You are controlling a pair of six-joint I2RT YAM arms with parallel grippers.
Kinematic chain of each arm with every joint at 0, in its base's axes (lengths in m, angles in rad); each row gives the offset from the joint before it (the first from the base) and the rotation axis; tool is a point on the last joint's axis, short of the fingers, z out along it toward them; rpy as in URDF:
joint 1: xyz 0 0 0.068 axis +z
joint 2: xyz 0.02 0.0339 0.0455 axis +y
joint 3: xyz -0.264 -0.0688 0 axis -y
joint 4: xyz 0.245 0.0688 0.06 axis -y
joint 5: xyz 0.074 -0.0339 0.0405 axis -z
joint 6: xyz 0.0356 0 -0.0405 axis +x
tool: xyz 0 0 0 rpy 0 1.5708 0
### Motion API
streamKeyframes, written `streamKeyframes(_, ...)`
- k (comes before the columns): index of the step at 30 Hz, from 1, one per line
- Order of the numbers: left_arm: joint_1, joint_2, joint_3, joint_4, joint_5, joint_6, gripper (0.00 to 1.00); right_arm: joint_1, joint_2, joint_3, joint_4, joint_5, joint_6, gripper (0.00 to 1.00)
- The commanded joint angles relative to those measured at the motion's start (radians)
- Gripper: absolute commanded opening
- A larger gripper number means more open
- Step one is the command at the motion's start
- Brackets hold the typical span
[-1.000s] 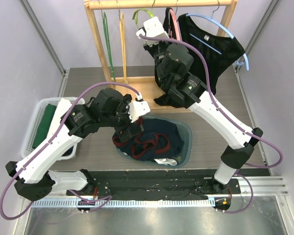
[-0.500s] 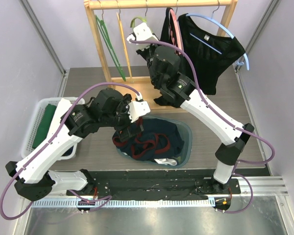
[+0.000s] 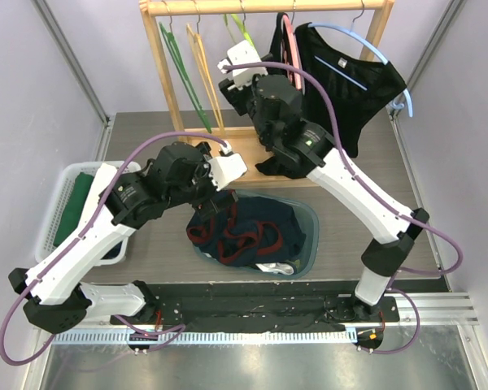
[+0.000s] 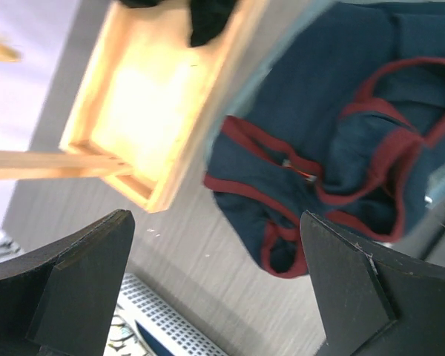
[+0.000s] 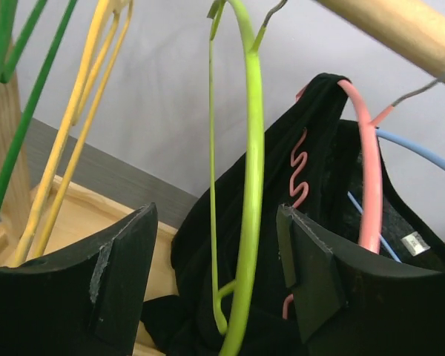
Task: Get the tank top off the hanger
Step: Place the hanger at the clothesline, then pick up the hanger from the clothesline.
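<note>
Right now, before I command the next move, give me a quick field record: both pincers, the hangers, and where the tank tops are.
right pincer: open, fingers either side of the bare lime hanger, not closed on it
left pincer: open, empty, above the navy garment in the bin
pink hanger: on the rail, carrying a black tank top
blue hanger: black fabric on it too
green hanger, yellow hanger: bare
task status: tank top not yet removed

We found the right arm [image 3: 350, 183] hiding part of the black tank top [image 3: 366, 85]; the lime hanger [image 5: 252, 185] was cropped below.
</note>
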Motion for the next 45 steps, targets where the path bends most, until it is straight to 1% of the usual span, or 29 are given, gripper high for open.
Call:
streamKeyframes(1, 0.005, -0.006, 0.012, 0.086, -0.098, 0.011, 1.00, -0.002, -0.196, 0.031, -0.029, -0.060, 0.134, 0.73)
streamKeyframes(6, 0.005, 0.011, -0.025, 0.124, -0.158, 0.042, 1.00, -0.024, -0.302, -0.012, -0.026, -0.064, 0.180, 0.76)
streamKeyframes(11, 0.005, 0.011, -0.033, 0.125, -0.176, 0.054, 1.00, -0.113, -0.333, -0.052, -0.023, -0.029, 0.203, 0.74)
streamKeyframes(18, 0.005, -0.003, -0.062, 0.131, -0.194, 0.059, 1.00, -0.167, -0.308, -0.081, -0.095, -0.063, 0.279, 0.76)
streamKeyframes(22, 0.005, 0.000, -0.058, 0.128, -0.193, 0.060, 1.00, -0.191, -0.298, -0.101, -0.124, -0.132, 0.323, 0.80)
streamKeyframes(27, 0.005, 0.003, -0.058, 0.123, -0.184, 0.060, 1.00, -0.211, -0.281, -0.113, -0.149, -0.130, 0.352, 0.82)
streamKeyframes(34, 0.005, 0.000, -0.062, 0.117, -0.188, 0.060, 1.00, -0.254, -0.289, -0.188, -0.150, -0.142, 0.400, 0.82)
streamKeyframes(37, 0.006, -0.003, -0.073, 0.123, -0.188, 0.054, 1.00, -0.277, -0.290, -0.242, -0.158, -0.176, 0.435, 0.81)
streamKeyframes(38, 0.005, -0.003, -0.074, 0.125, -0.188, 0.054, 1.00, -0.282, -0.290, -0.254, -0.160, -0.181, 0.438, 0.80)
streamKeyframes(41, 0.005, -0.005, -0.082, 0.126, -0.193, 0.060, 1.00, -0.286, -0.301, -0.302, -0.158, -0.198, 0.457, 0.71)
streamKeyframes(42, 0.005, -0.006, -0.082, 0.125, -0.194, 0.062, 1.00, -0.286, -0.304, -0.315, -0.158, -0.199, 0.461, 0.62)
streamKeyframes(44, 0.005, -0.006, -0.079, 0.123, -0.197, 0.068, 1.00, -0.286, -0.319, -0.325, -0.151, -0.201, 0.467, 0.50)
streamKeyframes(45, 0.005, -0.006, -0.077, 0.123, -0.199, 0.068, 1.00, -0.286, -0.324, -0.328, -0.149, -0.202, 0.469, 0.38)
